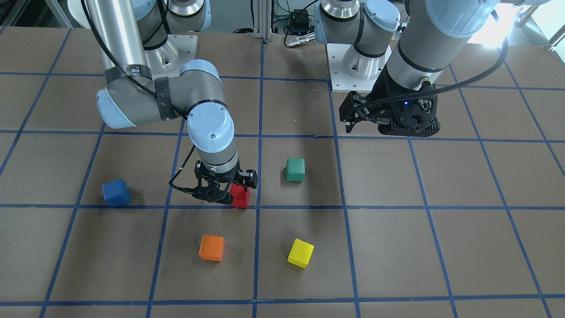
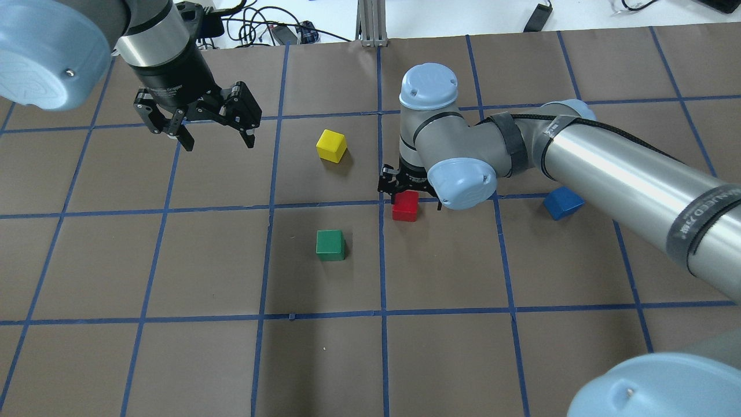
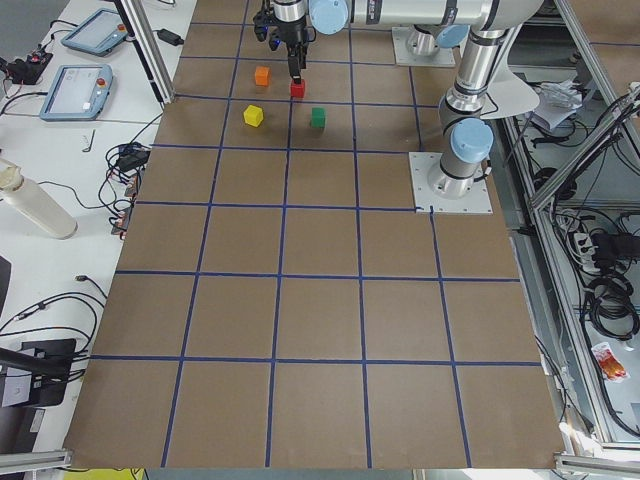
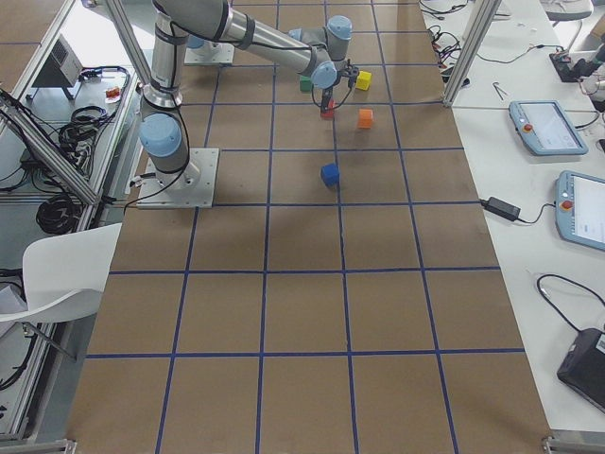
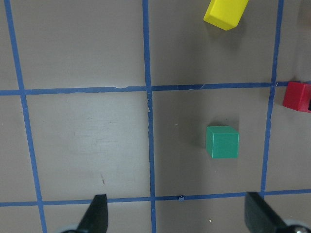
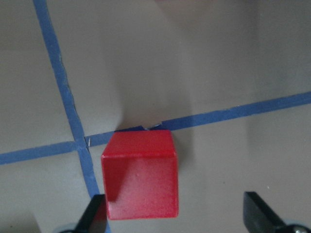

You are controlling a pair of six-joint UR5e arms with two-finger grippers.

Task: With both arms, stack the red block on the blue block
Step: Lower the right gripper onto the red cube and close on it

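Note:
The red block [image 1: 241, 197] sits on the table at a tape-line crossing, and it also shows in the overhead view [image 2: 404, 207]. My right gripper [image 2: 408, 190] is low over it and open. In the right wrist view the red block [image 6: 141, 177] lies between the fingers [image 6: 96, 214], close to the left one. The blue block [image 1: 116, 193] stands alone about two squares away, beside my right forearm in the overhead view [image 2: 562, 203]. My left gripper [image 2: 217, 139] is open and empty, hovering above bare table far from both blocks.
A green block [image 2: 330, 244], a yellow block [image 2: 332, 145] and an orange block [image 1: 212, 247] stand around the red one. The left wrist view shows the green block [image 5: 222, 141] and the yellow block [image 5: 226, 12]. Blue tape lines grid the brown table [image 2: 173, 359].

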